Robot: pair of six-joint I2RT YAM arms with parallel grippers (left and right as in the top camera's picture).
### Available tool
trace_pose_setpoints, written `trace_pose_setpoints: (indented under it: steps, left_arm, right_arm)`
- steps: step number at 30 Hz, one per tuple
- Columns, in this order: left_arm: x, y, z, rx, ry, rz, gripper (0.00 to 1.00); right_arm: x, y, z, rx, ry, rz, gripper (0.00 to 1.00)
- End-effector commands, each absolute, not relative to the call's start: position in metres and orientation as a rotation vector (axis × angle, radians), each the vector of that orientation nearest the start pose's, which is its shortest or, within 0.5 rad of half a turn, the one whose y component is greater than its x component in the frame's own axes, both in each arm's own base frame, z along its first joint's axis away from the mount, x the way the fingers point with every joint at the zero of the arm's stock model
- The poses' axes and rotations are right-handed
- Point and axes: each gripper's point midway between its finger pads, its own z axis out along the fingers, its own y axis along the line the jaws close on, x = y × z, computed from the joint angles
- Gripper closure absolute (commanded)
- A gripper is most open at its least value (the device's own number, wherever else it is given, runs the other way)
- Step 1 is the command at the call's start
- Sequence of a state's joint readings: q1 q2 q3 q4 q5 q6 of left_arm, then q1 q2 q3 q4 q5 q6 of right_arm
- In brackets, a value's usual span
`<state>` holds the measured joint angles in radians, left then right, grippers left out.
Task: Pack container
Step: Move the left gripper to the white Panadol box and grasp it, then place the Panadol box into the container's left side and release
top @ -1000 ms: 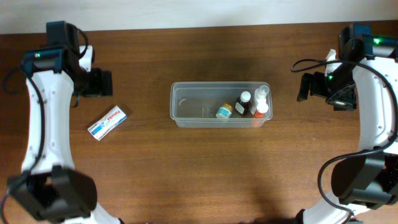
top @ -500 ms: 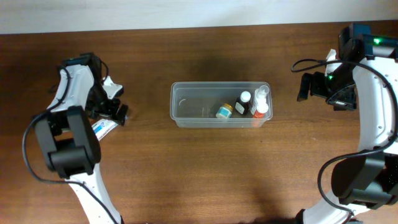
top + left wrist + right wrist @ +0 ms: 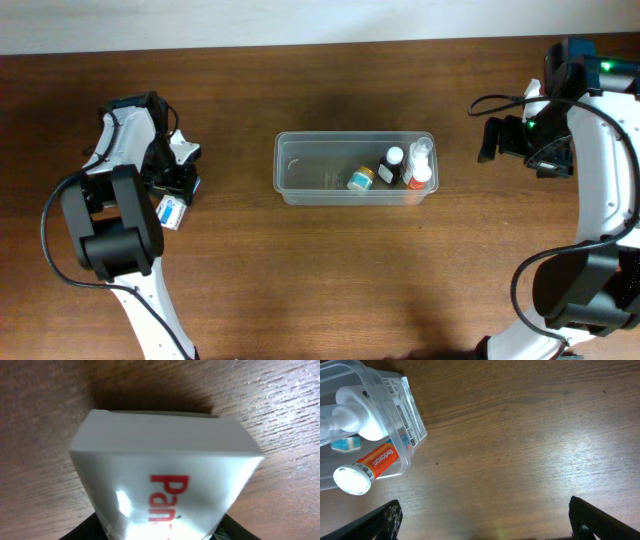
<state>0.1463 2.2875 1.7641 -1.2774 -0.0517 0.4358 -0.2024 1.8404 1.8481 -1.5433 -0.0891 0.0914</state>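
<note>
The clear container (image 3: 300,172) sits mid-table and holds a gold-lidded jar (image 3: 360,178), a dark bottle (image 3: 391,166) and an orange bottle (image 3: 419,178). Its end wall (image 3: 402,407) and the orange bottle (image 3: 376,462) appear at the upper left of the right wrist view. At the left of the table my left gripper (image 3: 179,190) is shut on a white box (image 3: 172,212). That box (image 3: 165,465), with red lettering, fills the left wrist view, and a dark finger touches it on each side low in the frame. My right gripper (image 3: 490,140) hangs open to the right of the container, its fingertips (image 3: 387,519) wide apart over bare wood.
Brown wooden table (image 3: 330,290) all round. A pale wall strip (image 3: 300,20) runs along the far edge. The white arm links (image 3: 605,170) stand at the right side and the left arm's base (image 3: 105,250) at the left.
The left arm swung down onto the white box and its jaws closed on it. The box turned from its diagonal lie. The right arm has not moved.
</note>
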Motion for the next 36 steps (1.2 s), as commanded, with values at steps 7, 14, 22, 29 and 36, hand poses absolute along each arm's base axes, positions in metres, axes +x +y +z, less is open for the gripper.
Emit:
trace_pose_setpoints:
  steps: [7,14,22,29,36]
  left_arm:
    - [0.398,0.047,0.053,0.384,3.252,0.020,0.53]
    - [0.422,-0.016,0.142,0.568,2.949,0.085,0.52]
    - [0.423,-0.127,0.193,1.049,2.583,0.093,0.52]
    - [0.407,-0.205,0.177,1.332,2.442,0.062,0.53]
    - [0.401,-0.230,0.130,1.450,2.489,0.051,0.53]
  right_arm:
    - [0.337,-0.053,0.190,0.435,3.052,0.145,0.02]
    - [0.338,-0.053,0.190,0.435,3.051,0.145,0.02]
    - [0.338,-0.053,0.190,0.435,3.051,0.145,0.02]
    - [0.338,-0.053,0.190,0.435,3.050,0.145,0.02]
    - [0.338,-0.053,0.190,0.435,3.051,0.146,0.02]
